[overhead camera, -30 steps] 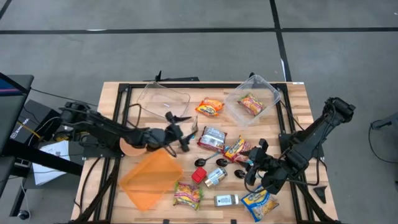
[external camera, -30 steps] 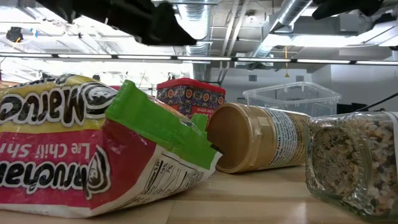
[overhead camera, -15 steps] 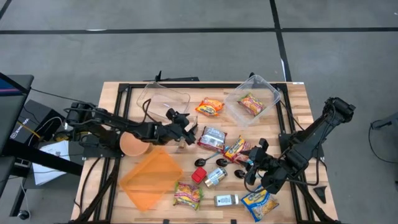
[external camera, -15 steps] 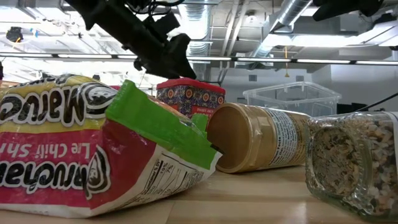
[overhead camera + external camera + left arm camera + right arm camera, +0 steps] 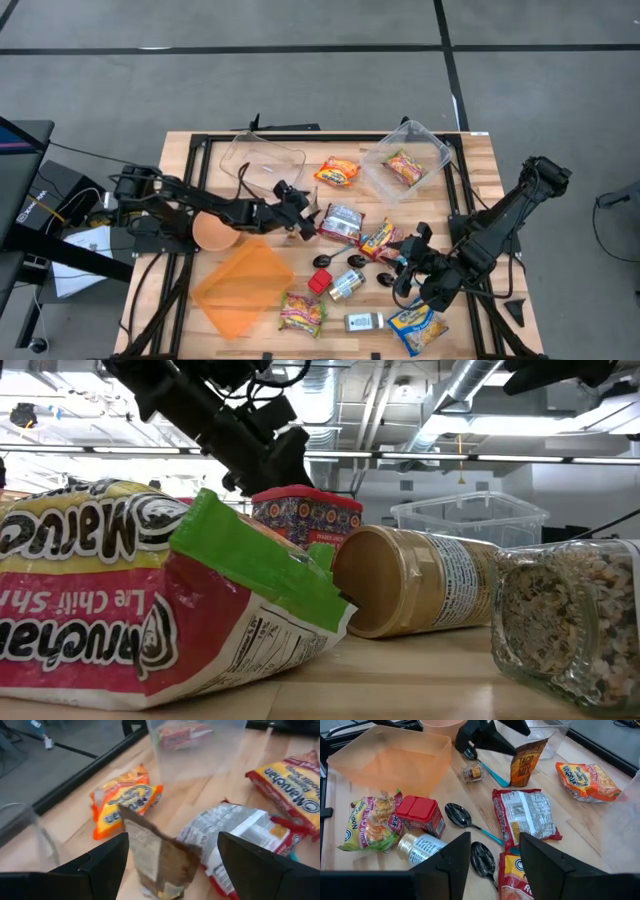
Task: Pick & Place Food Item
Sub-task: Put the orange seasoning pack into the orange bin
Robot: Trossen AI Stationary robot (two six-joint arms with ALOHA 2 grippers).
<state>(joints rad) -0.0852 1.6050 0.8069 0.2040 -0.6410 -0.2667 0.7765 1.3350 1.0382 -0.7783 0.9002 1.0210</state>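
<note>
Coming down over the last second, left gripper now straddles the upright taco packet, jaws open, nothing gripped yet. Right gripper idle, right side, jaws part open, empty.

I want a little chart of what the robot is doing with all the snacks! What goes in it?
left gripper: jaws open, right by the taco mix packet
taco mix packet: standing upright on the table
right gripper: high over the spoons, holding nothing that shows
clear tub: one noodle packet inside
orange bin: nothing in it
</note>
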